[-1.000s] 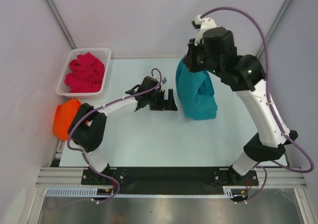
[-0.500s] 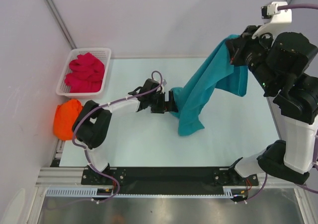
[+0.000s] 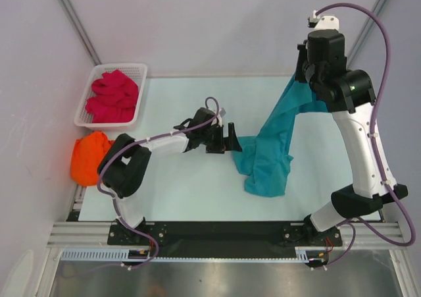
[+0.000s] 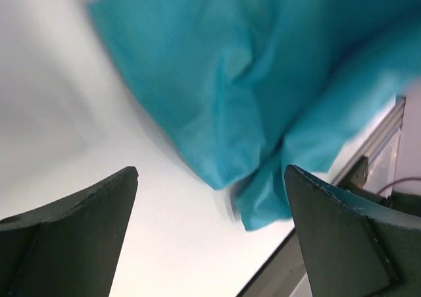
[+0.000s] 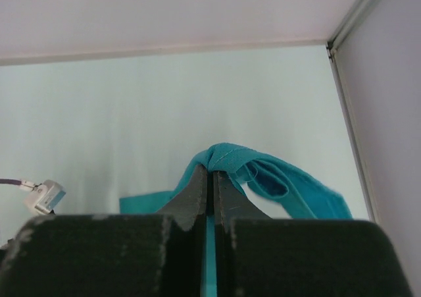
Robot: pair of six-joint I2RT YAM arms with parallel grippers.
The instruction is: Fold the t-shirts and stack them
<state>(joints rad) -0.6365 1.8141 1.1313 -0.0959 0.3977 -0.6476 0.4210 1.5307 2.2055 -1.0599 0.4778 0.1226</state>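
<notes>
Three t-shirts wait to be folded, and none is folded yet. At far left the crimson-pink t-shirt (image 3: 113, 94) is heaped in the white lattice basket (image 3: 84, 107). The orange t-shirt (image 3: 87, 155) is bunched at the table's (image 3: 191, 191) left edge. My left gripper (image 3: 234, 139) reaches low over the middle, jaws spread wide, just beside the near edge of the teal-blue t-shirt (image 3: 266, 172). I cannot tell if it touches. That shirt's lower part lies crumpled on the table, and its upper part hangs from my right gripper (image 5: 212, 182), whose jaws are pressed together on a fold of hem. I judge I should close the left jaws on one free corner, not a bunched fold, then draw both hands apart so the cloth spreads flat.
</notes>
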